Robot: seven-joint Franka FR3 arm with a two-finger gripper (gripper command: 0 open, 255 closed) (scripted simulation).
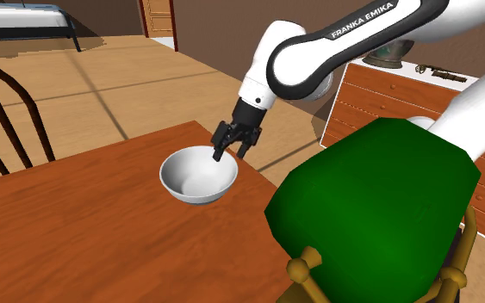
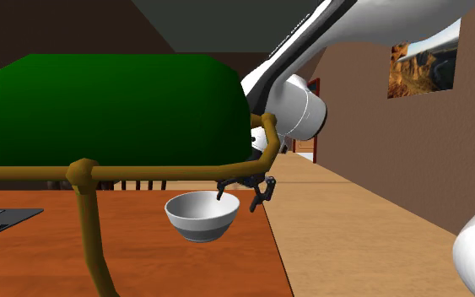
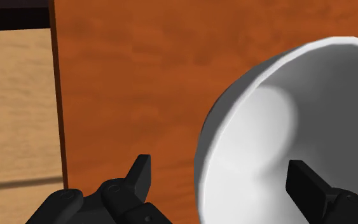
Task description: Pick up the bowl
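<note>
Black fingers [image 3: 140, 175] of the gripper [image 3: 220, 170] stand apart in the wrist view. One finger is over the bare table [image 3: 139, 76]; the other is over the inside of the bowl [image 3: 279, 127]. The bowl's rim passes between them. Contact between fingers and rim cannot be confirmed.

Bowl: white, with a round hollow interior. It rests on the reddish-brown wooden table [image 1: 77, 224], near the table's corner on the arm's side. In the shoulder view the bowl [image 1: 197, 176] lies just below the gripper [image 1: 230, 155], which points down at the rim on that view's right. In the second exterior view the gripper [image 2: 237, 200] hangs at the upper right of the bowl [image 2: 202, 221], close to the table edge [image 2: 265, 253].

Chair: a green padded back in a brown frame at the shoulder view's lower right, with the white arm [image 1: 301, 60] coming in from the right edge behind it.

Surroundings: a dark wooden chair [image 1: 8, 112] at the shoulder view's left, a wooden dresser [image 1: 387, 95] behind the arm, and a light wooden floor [image 1: 128, 86].
</note>
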